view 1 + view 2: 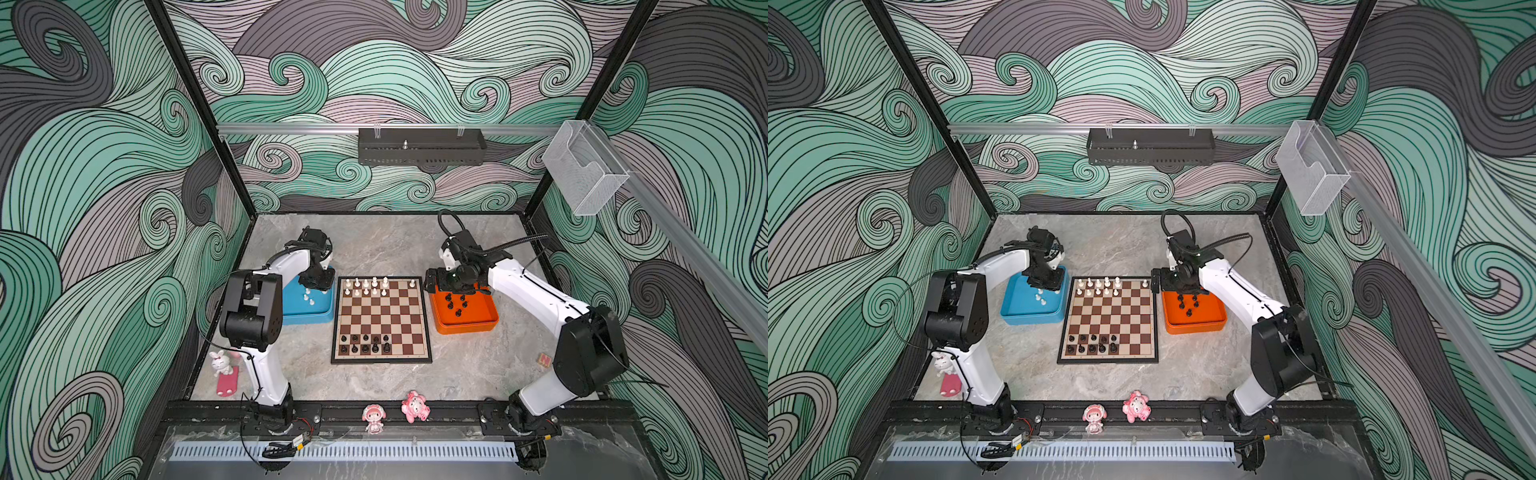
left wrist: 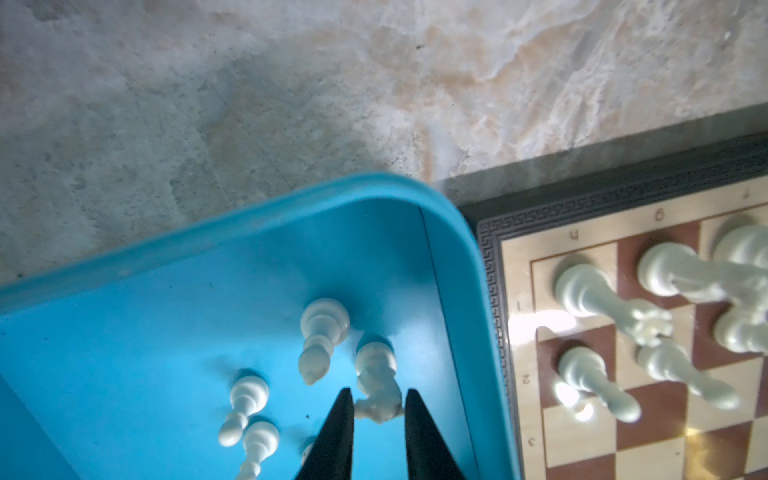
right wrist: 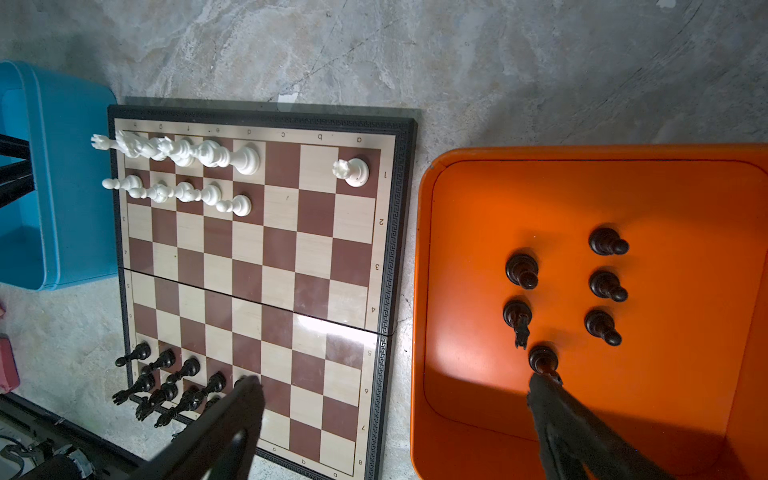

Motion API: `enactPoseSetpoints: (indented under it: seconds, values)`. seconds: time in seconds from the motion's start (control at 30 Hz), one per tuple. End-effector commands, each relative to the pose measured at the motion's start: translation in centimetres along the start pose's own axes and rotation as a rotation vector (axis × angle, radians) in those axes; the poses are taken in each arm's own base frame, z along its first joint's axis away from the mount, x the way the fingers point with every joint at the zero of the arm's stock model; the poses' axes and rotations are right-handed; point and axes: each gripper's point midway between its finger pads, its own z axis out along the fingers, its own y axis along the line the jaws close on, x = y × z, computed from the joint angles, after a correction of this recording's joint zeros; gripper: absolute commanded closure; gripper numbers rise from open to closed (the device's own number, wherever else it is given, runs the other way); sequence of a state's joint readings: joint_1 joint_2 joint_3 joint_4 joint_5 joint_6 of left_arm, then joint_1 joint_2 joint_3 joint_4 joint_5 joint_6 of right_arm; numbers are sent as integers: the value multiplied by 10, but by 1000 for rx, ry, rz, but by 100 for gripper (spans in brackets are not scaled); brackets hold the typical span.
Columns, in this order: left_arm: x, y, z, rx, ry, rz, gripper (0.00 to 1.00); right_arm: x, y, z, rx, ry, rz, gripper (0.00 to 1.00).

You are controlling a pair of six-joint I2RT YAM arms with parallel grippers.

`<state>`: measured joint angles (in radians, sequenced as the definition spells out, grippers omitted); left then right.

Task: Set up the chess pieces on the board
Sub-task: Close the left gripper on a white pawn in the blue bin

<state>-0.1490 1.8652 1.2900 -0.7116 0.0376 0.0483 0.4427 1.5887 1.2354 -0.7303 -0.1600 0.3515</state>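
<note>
The chessboard (image 1: 386,316) lies flat in the middle of the marble bench (image 1: 374,245), with a blue tray (image 1: 309,320) just beside its left edge and an orange tray (image 1: 465,328) just beside its right edge in both top views. On the far two ranks stand white chessmen (image 3: 212,153): five pieces side by side on the back rank with five pawns in front of them, and a lone white rook (image 3: 351,172) on the opposite corner square. Black chessmen (image 1: 365,343) fill two short rows at the near edge, on the same side of the board.

The left hand (image 2: 378,399) is down inside the blue tray, its two dark fingers (image 2: 336,432) drawn close on either side of the head of a white knight (image 2: 376,374) that stands upright on the tray floor. The gap is narrow, but I cannot tell whether the pads press the knight or only flank it. A taller white piece and a few white pawns (image 2: 245,399) stand near it.

The right hand (image 3: 395,380) hovers at the orange tray's far corner, spread as wide as it goes and holding nothing; one finger hangs over the board, the other over the tray, where six black pieces (image 3: 606,286) stand upright
</note>
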Motion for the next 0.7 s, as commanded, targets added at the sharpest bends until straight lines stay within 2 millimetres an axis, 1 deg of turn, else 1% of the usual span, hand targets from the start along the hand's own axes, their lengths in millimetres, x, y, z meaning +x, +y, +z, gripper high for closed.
enactPoseSetpoints:
  seconds: [0.0,0.3,0.4,0.67]
  values:
    - [-8,-3,1,-1,-9,1,77,3,-5,4,10,17,6,1]
    - [-6,-2,4,-8,4,1,82,3,-6,5,10,17,9,1]
    - [-6,-2,3,-11,2,3,83,3,-6,5,10,18,8,1]
    - [-5,0,2,-26,9,0,89,3,-6,4,8,15,7,1]
